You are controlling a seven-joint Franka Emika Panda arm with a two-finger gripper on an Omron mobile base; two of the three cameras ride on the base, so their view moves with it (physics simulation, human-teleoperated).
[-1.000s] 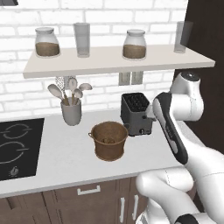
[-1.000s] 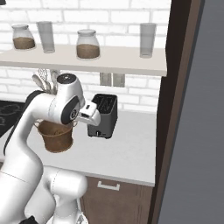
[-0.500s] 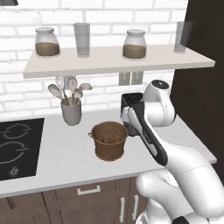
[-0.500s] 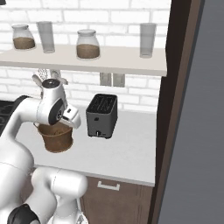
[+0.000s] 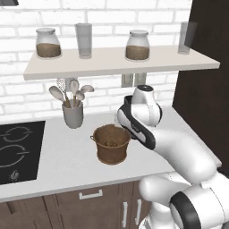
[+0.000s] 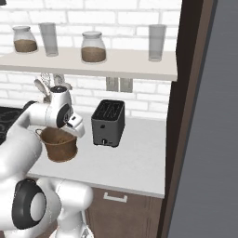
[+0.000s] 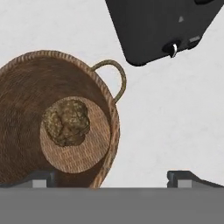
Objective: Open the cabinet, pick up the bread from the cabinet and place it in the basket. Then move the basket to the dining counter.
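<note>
Resting on the floor of the basket [image 7: 52,127], the bread [image 7: 66,121] is already delivered. The arm is swinging leftward from above the toaster [image 6: 108,122] toward the basket, so the pincer [image 7: 113,177] is now hanging over the basket's handle side, jaws spread wide and empty. Judging by this, the next step is gripping the rim to carry it off the white surface [image 5: 67,156] to the dining counter.

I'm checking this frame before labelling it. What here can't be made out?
- End effector: the hand view's bottom edge cuts off all but its two tips; in the left base view the arm's own white body covers it.
- Toaster: top cut off in the hand view; hidden behind the arm in the left base view.
- Basket: its inside, where the bread lies, is too small to read in both base views.
</note>
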